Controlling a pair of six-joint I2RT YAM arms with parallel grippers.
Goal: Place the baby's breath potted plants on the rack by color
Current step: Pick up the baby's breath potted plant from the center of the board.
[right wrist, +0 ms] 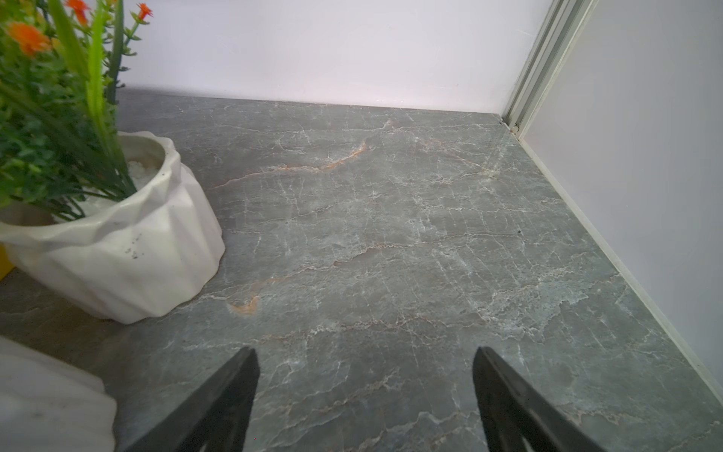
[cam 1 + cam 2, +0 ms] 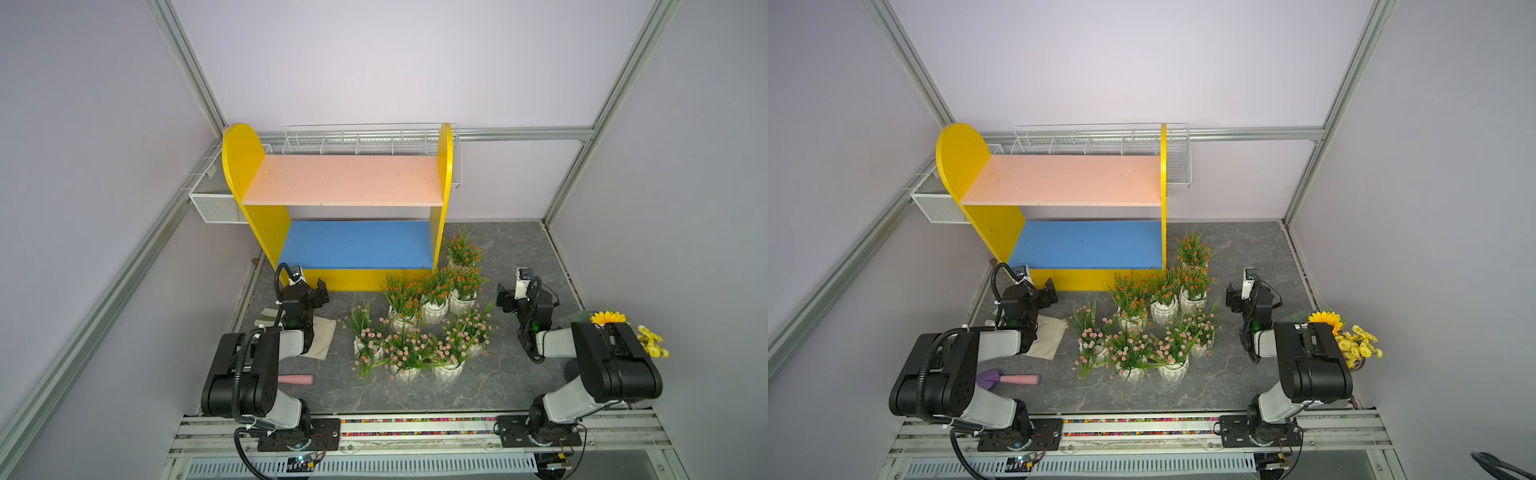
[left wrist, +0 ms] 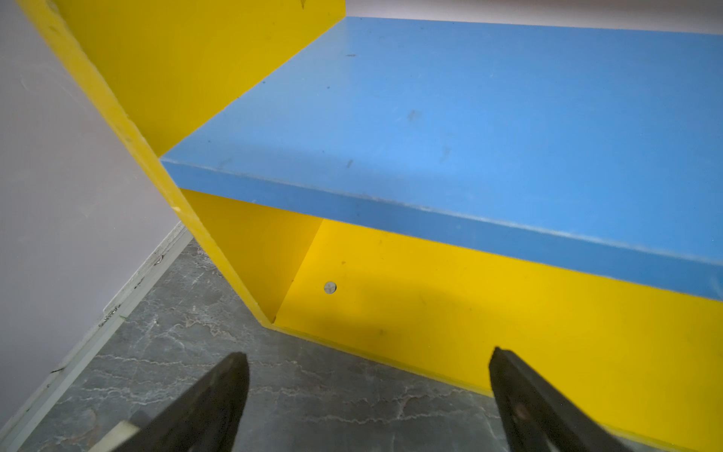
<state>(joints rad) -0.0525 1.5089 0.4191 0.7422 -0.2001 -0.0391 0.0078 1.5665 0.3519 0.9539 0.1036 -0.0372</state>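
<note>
The rack (image 2: 253,166) stands at the back left, and its pink upper board (image 2: 345,180) and blue lower board (image 2: 357,245) carry nothing. The baby's breath potted plants sit on the floor in front of its right half and off its front right corner: several with orange-red blossoms (image 2: 434,286) behind, several with pink blossoms (image 2: 409,347) in front, all in white ribbed pots. My left gripper (image 2: 320,293) hangs open, low before the rack's left front corner (image 3: 274,309), holding nothing (image 3: 365,352). My right gripper (image 2: 505,299) is open and empty (image 1: 364,348), just right of an orange-red plant's pot (image 1: 129,250).
A yellow sunflower bouquet (image 2: 611,318) sits at the far right behind my right arm. A beige cloth (image 2: 322,336) and a pink-handled trowel (image 2: 1009,379) lie by my left arm. White wire baskets (image 2: 365,141) hang behind and left of the rack.
</note>
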